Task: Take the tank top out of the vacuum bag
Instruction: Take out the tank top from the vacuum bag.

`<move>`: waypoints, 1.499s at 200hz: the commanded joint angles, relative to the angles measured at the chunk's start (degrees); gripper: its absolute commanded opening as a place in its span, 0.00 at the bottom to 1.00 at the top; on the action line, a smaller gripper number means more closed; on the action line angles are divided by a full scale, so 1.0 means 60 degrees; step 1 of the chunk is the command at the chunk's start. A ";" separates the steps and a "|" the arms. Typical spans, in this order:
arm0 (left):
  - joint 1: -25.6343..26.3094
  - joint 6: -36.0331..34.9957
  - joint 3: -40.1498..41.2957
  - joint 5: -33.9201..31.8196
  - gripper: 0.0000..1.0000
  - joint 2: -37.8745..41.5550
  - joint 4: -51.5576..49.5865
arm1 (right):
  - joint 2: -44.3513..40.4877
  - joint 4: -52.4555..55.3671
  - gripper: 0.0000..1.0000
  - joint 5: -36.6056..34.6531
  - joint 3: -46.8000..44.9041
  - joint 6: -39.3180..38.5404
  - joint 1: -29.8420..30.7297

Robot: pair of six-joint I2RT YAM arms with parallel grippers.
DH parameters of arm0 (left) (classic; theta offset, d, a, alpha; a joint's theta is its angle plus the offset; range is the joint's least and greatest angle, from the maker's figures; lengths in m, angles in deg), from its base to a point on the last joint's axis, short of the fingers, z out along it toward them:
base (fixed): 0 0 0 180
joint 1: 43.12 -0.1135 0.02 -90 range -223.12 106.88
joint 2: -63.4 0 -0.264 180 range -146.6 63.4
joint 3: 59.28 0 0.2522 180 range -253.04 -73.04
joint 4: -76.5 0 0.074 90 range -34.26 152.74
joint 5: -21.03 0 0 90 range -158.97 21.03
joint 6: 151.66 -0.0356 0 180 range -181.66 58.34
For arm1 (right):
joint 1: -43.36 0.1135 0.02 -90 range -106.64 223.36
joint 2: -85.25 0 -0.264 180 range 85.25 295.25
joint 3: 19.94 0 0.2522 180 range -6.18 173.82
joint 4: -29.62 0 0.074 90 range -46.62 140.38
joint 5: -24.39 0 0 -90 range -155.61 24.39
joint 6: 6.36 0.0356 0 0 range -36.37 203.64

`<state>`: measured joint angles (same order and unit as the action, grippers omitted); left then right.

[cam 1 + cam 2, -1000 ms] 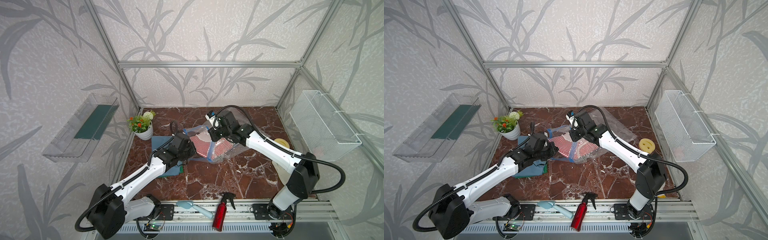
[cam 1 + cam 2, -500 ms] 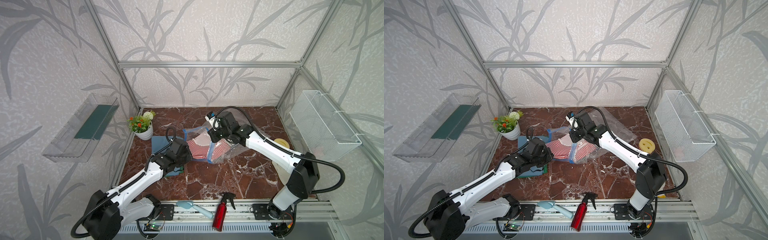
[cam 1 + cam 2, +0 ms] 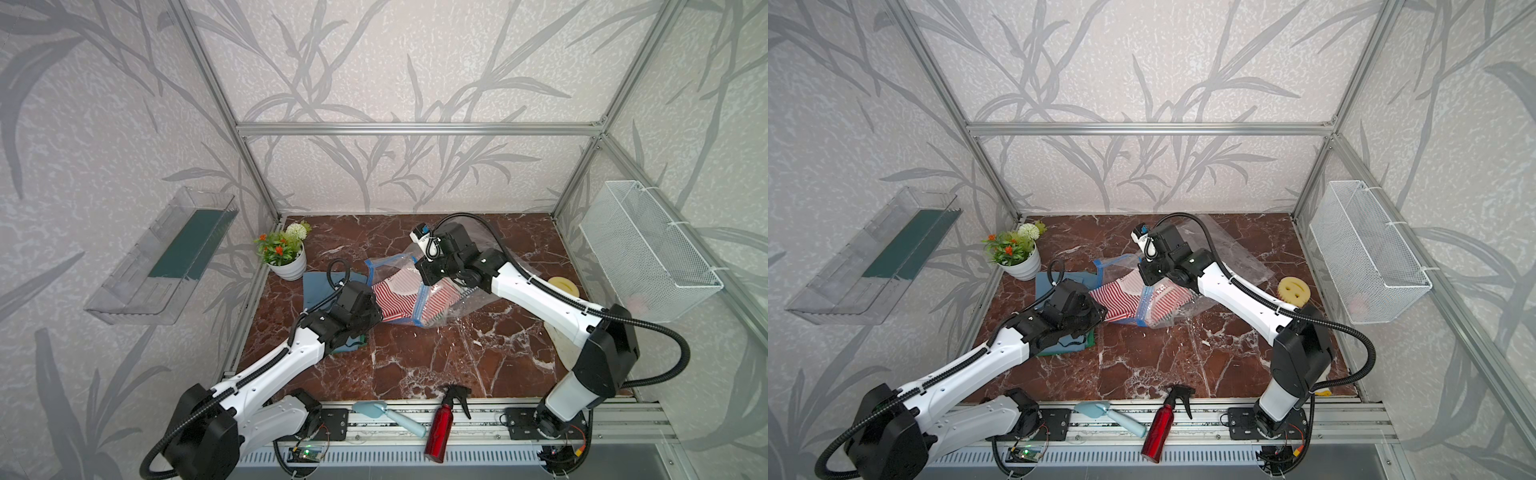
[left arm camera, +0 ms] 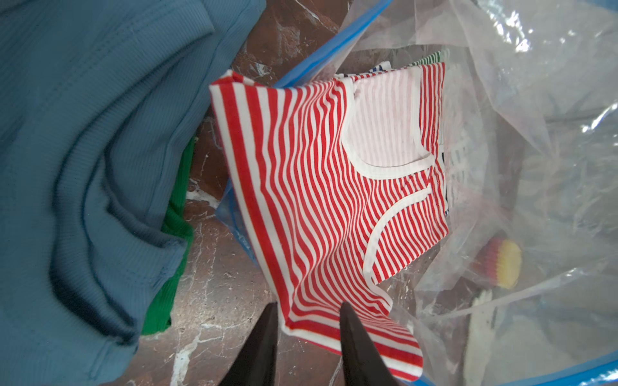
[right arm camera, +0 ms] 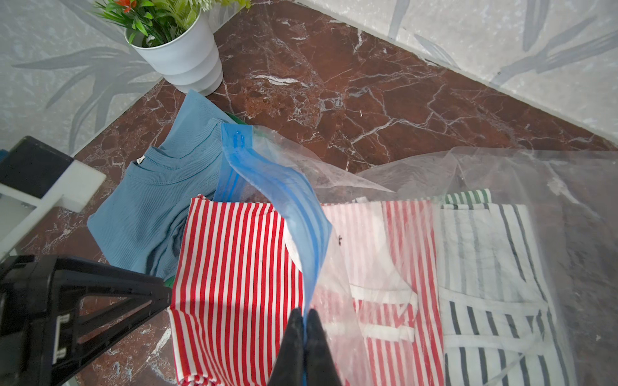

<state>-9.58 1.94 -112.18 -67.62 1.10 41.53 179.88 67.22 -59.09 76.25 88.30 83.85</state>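
The red-and-white striped tank top (image 3: 395,297) (image 3: 1121,297) lies half out of the mouth of the clear vacuum bag (image 3: 457,309) (image 3: 1237,257). The rest of it still shows through the plastic (image 5: 384,267). My left gripper (image 4: 307,305) is open. Its two dark fingers stand apart on either side of the tank top's hem (image 4: 334,329), well above the marble floor. My right gripper (image 5: 305,312) is shut on the bag's blue zip strip (image 5: 287,200) and holds the mouth lifted above the tank top (image 5: 234,267).
A blue shirt (image 3: 320,286) over a green cloth (image 4: 174,227) lies beside my left arm, with a flower pot (image 3: 286,266) behind it. More striped tops (image 5: 485,267) sit in the bag. A yellow sponge (image 3: 1292,289), red spray bottle (image 3: 442,428) and brush (image 3: 386,415) lie around.
My left arm has drawn back to the front left, pulling the tank top further out of the bag. Its jaws have come apart. The right gripper kept its hold on the zip strip.
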 commanded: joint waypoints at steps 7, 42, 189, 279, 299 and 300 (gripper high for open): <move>-0.0014 0.0368 0.0164 -0.0361 0.44 0.0232 -0.0214 | 0.0034 -0.0017 0.00 0.0044 0.0045 0.0006 -0.0053; -0.0183 0.0888 0.0599 -0.0642 0.56 0.0533 0.0052 | 0.0078 0.0007 0.00 0.0070 0.0087 -0.0008 -0.0050; -0.1233 0.1447 0.0927 0.0968 0.63 -0.1434 0.3181 | 0.0104 -0.0041 0.00 0.0180 0.0054 -0.0015 -0.0047; -0.1229 0.1630 0.0311 0.1276 0.54 -0.3059 0.4128 | -0.0014 0.0024 0.00 0.0155 0.0005 -0.0068 -0.0054; -0.1225 0.1590 0.0209 0.1162 0.50 -0.3302 0.4213 | -0.0010 0.0023 0.00 0.0143 0.0015 -0.0089 -0.0054; -0.1232 0.1589 0.0216 0.1157 0.50 -0.3315 0.4240 | -0.0010 0.0017 0.00 0.0143 0.0016 -0.0097 -0.0054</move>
<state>-16.77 10.55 -108.96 -60.08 -17.57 64.65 180.12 67.22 -58.06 76.25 88.26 83.85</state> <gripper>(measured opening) 0.522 0.048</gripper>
